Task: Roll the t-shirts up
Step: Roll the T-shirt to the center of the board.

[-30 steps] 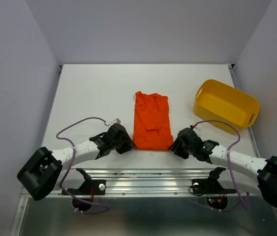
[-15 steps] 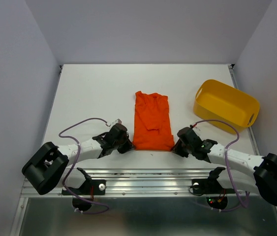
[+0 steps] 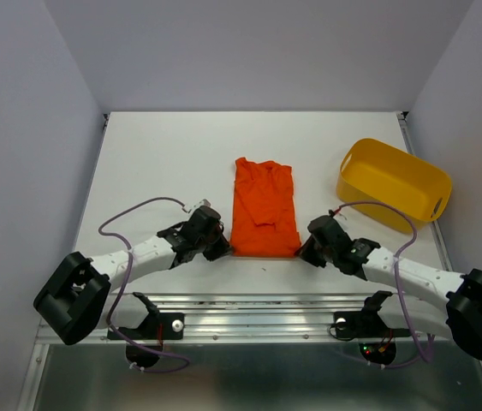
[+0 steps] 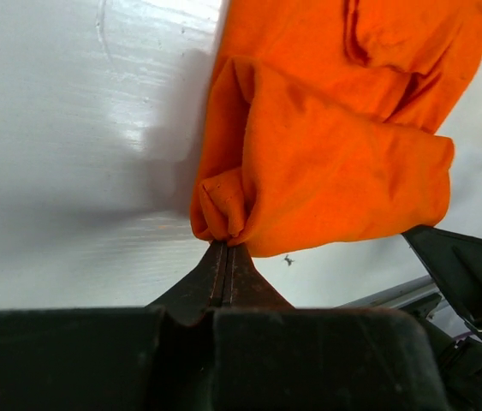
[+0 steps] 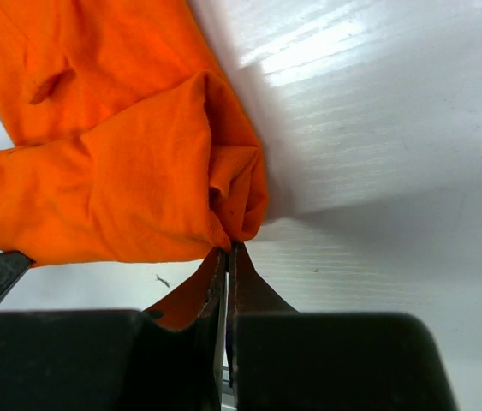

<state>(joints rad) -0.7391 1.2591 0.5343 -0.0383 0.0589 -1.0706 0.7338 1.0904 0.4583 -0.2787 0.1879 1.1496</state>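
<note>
Left gripper (image 3: pixel 223 251) and right gripper (image 3: pixel 303 254) each pinch a near corner of the t-shirt (image 3: pixel 264 210).
The left gripper (image 4: pixel 226 249) is fully closed on the bunched near-left corner, and the right gripper (image 5: pixel 230 249) is fully closed on the near-right corner. The orange-red t-shirt lies as a narrow folded strip running near to far at the middle of the white bench (image 3: pixel 155 163), its near end doubled over. A yellow tub (image 3: pixel 393 184) sits to the right, apart from it.
</note>
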